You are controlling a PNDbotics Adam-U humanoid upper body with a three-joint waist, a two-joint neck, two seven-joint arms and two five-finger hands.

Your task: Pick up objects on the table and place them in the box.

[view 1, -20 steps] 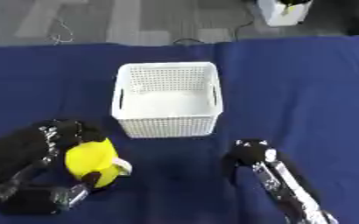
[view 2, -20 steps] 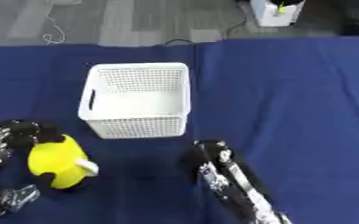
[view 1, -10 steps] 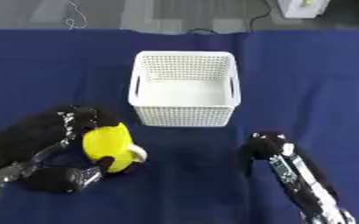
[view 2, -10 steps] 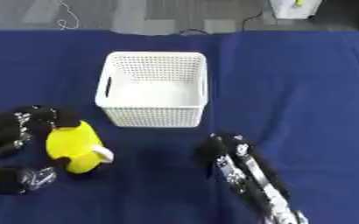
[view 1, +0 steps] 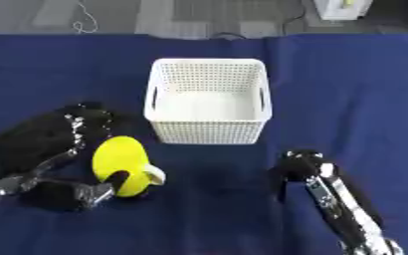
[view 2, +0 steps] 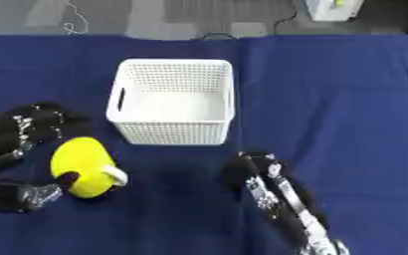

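Left hand point(view 1: 64, 144) curled round yellow object point(view 1: 122, 165) beside white basket point(view 1: 209, 102); right hand point(view 1: 301, 167) curled, empty, over blue tabletop point(view 1: 356, 99).

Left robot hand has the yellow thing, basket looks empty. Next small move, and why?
Probably lift and carry it up and to the right, over the basket rim. The left robot hand is curled around the yellow object, which sits low beside the white basket, whose inside shows nothing. The right robot hand rests aside, out of that path.
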